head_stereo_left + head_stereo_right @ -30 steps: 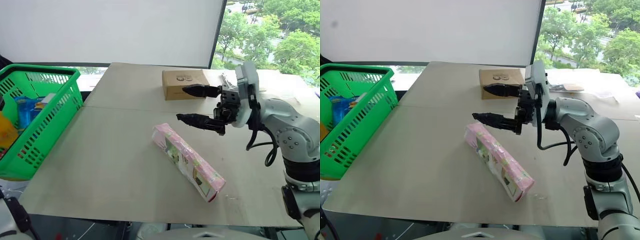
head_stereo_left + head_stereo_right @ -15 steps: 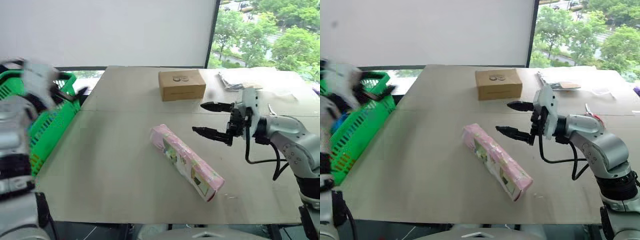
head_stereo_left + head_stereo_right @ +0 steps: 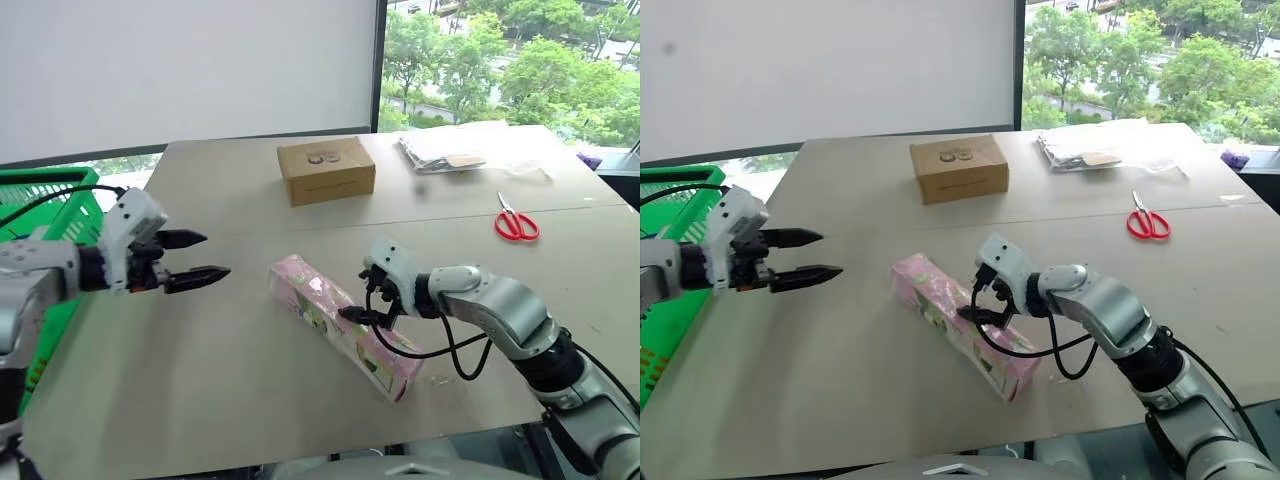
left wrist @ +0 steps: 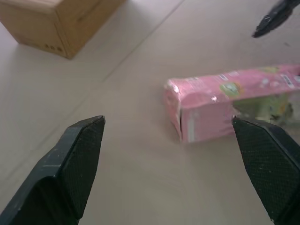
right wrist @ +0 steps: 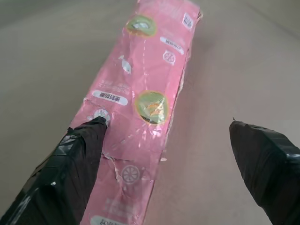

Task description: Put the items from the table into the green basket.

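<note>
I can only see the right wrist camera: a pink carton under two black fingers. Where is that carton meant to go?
Observer: Into the green basket, which stands off the table's left side, well away from the pink carton.
Operator: Is the other arm helping?
Observer: The left gripper is open above the table, pointing toward the carton's nearer end, apart from it.
Operator: Anything else lying around?
Observer: A cardboard box and red scissors lie farther back on the table.

The right gripper (image 3: 368, 296) is lowered onto the pink carton (image 3: 340, 325); the left gripper (image 3: 205, 256) is brought over the table (image 3: 230, 380).
</note>
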`<move>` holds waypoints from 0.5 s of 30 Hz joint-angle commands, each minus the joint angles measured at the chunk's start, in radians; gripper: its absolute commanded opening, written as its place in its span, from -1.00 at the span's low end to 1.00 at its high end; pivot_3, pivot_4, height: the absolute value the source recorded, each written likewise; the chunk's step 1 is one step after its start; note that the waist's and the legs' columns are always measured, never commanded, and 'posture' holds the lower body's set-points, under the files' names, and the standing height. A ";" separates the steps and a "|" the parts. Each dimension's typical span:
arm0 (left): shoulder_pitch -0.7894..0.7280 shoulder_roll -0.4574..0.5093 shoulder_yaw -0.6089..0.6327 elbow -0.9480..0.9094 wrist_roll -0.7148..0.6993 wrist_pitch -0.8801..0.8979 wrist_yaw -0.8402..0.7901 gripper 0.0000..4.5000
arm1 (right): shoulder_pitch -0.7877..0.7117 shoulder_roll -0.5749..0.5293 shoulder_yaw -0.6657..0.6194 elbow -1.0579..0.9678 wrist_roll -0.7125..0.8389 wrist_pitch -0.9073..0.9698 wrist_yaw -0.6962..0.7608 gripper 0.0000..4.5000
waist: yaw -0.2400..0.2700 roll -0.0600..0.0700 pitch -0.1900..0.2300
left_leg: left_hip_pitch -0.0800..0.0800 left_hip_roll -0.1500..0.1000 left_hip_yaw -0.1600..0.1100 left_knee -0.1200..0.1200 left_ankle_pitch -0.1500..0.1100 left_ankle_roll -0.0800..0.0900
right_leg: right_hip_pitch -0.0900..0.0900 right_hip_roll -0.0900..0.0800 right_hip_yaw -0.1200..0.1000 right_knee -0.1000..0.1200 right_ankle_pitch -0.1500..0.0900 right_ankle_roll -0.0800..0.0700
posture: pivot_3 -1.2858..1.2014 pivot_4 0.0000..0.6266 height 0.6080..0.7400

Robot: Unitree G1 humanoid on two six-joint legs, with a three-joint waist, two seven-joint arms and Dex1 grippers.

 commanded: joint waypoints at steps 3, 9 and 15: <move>0.143 0.004 0.169 -0.157 -0.047 0.092 0.008 0.99 | -0.030 0.080 -0.058 -0.004 0.073 0.244 -0.027 1.00 | 0.024 0.002 0.001 | 0.001 0.000 0.000 0.000 0.000 0.000 | 0.000 0.000 0.000 0.000 0.000 0.000 | 0.14 -1.00 1.00; 0.227 -0.025 0.234 -0.248 -0.079 0.160 0.047 0.99 | -0.063 0.069 -0.013 0.014 0.087 0.356 -0.017 1.00 | 0.037 0.006 0.002 | 0.002 0.000 0.000 0.000 0.000 -0.001 | 0.001 0.000 -0.001 0.000 0.000 0.000 | 0.15 -1.00 1.00; 0.227 -0.029 0.232 -0.268 -0.093 0.177 0.069 1.00 | -0.061 0.086 -0.057 0.018 0.135 0.399 0.000 0.22 | 0.049 0.005 0.002 | 0.003 0.000 0.000 0.000 0.000 -0.001 | 0.001 0.000 -0.001 0.000 0.000 0.000 | 0.15 -1.00 1.00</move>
